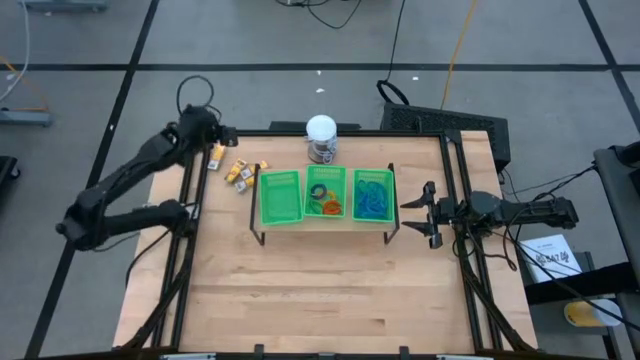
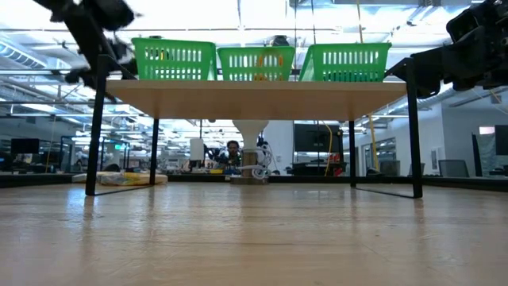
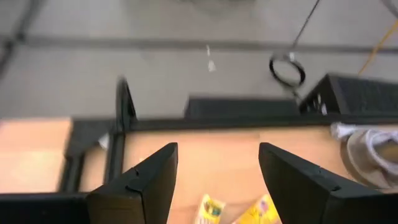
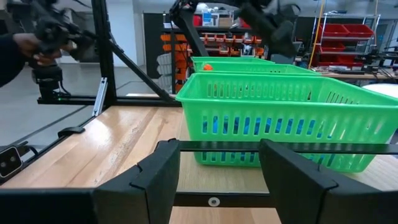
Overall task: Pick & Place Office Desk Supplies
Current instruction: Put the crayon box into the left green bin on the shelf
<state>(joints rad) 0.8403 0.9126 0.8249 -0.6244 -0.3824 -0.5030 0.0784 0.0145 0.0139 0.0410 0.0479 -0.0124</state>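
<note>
1. The wooden table (image 1: 320, 290) fills the middle of the high view, with both dark arms reaching in from its two sides
2. Three green baskets sit on a small raised stand near the table's middle, toward the far edge
3. The left arm bends in over the far left corner; its left gripper (image 1: 213, 150) hovers just beside the loose yellow pieces, and the left wrist view shows its fingers (image 3: 149, 180) spread apart with nothing between them
4. The right arm lies level along the right side; the right gripper (image 1: 417, 213) points at the right basket, fingers (image 4: 155, 180) spread wide and holding nothing
5. A round jar (image 1: 321, 138) with a white top stands just behind the middle basket
6. Blue loops (image 1: 373, 197) lie piled in the right basket
7. Orange and green rings (image 1: 326, 200) lie in the middle basket; the left basket looks bare
8. Small yellow-and-white blocks (image 1: 238, 171) lie scattered on the table between the left gripper and the left basket, not yet in the baskets
</note>
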